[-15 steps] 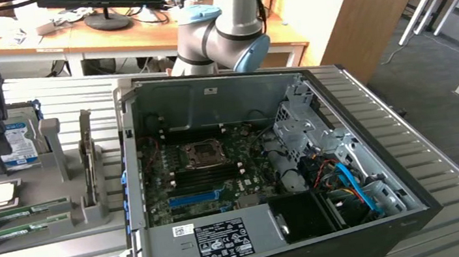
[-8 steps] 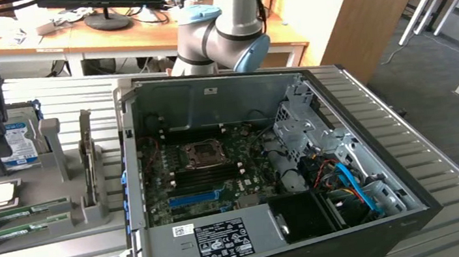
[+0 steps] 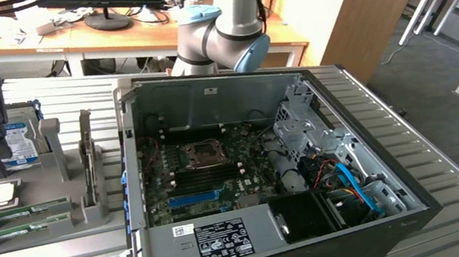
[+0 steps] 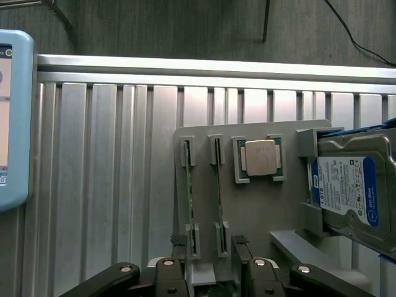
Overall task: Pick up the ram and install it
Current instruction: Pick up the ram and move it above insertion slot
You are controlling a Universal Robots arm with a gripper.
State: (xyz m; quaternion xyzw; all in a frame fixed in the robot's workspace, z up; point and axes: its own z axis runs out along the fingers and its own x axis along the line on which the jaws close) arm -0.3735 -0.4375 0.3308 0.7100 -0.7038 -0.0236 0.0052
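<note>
The ram point(image 4: 218, 185) stands on edge in a slot of the grey holder point(image 4: 260, 210), just beside a second stick point(image 4: 189, 185), with a silver processor point(image 4: 260, 159) and a hard drive point(image 4: 349, 192) further along. The hand point(image 4: 208, 241) hovers over one end of both sticks, fingers point(image 4: 178, 240) spread apart. The holder lies on the ribbed surface point(image 4: 93, 185) beside the open computer case point(image 3: 208, 101).

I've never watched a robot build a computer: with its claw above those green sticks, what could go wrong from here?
First, the ram sticks stand close side by side, and the open gripper seems to span both, so it might catch two or knock one askew. Second, the motherboard lies deep in the computer case, between high walls; a thin stick held slightly tilted could snag or miss.
</note>
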